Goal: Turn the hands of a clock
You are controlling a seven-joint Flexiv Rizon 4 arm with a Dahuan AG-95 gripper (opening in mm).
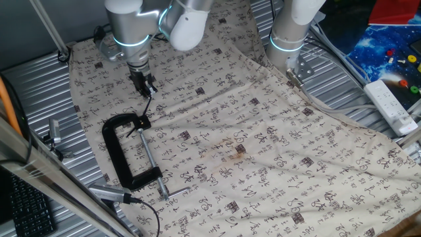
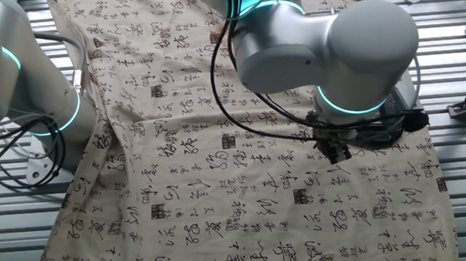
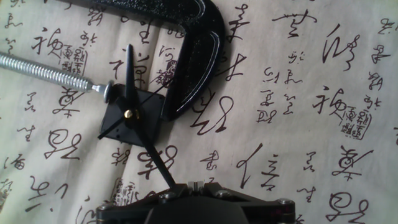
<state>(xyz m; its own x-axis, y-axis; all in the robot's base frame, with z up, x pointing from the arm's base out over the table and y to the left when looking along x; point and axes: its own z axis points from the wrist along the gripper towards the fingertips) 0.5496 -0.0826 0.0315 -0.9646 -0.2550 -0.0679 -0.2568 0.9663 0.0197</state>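
Note:
The clock hands (image 3: 130,78) are thin black pointers on a brass pivot, mounted on a small black square movement (image 3: 144,109). The movement sits in the jaw of the black C-clamp (image 3: 199,56), pressed by its silver screw (image 3: 43,70). One hand points up; a longer one (image 3: 152,151) runs down-right, and its tip vanishes under my gripper (image 3: 198,185). The fingers look closed together, just right of that tip. In one fixed view my gripper (image 1: 147,91) hangs just above the clamp (image 1: 118,155) and the hands (image 1: 146,108). In the other fixed view the gripper (image 2: 334,149) shows; the clock is hidden.
A cloth printed with calligraphy (image 1: 263,151) covers the table. A second arm's base (image 1: 289,33) stands at the back. A white power strip (image 1: 393,105) lies at the right, and a grey tool with a cable (image 1: 112,193) lies by the front left edge.

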